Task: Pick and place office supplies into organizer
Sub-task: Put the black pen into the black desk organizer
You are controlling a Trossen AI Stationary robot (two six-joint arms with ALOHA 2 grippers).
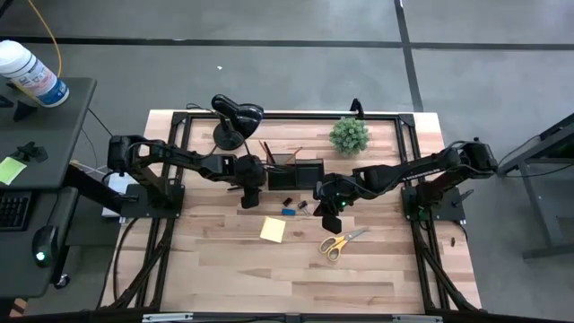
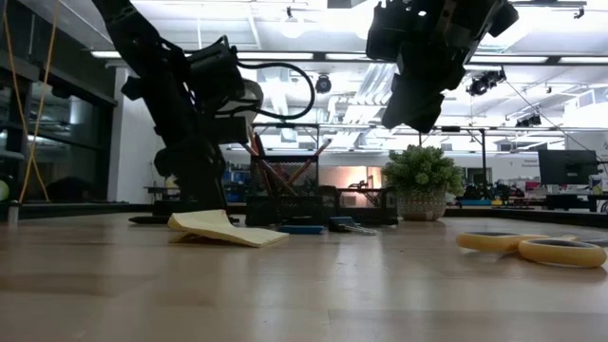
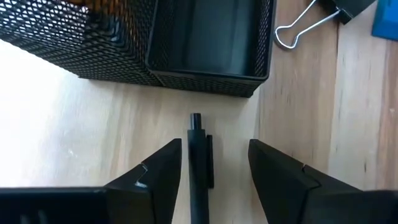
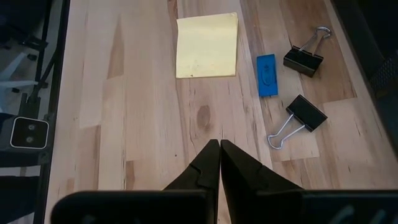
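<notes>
My left gripper [image 3: 214, 148] is open and low over the table, just in front of the black mesh organizer [image 3: 205, 37]. A dark pen [image 3: 198, 163] lies flat on the wood between its fingers, with a gap on each side. Orange pencils [image 1: 267, 151] stand in the organizer's [image 1: 294, 170] cup. My right gripper [image 4: 219, 155] is shut and empty, raised above the table right of the yellow sticky-note pad [image 4: 207, 45], blue block [image 4: 267, 74] and two black clips [image 4: 303, 60] [image 4: 306, 113]. Yellow-handled scissors [image 1: 341, 242] lie flat nearer the front edge.
A black desk lamp [image 1: 235, 117] stands behind the organizer's left end and a small green plant [image 1: 349, 135] at the far right. The sticky-note pad [image 1: 273, 230] lies in the middle; bare wood stretches toward the near edge [image 1: 296, 296].
</notes>
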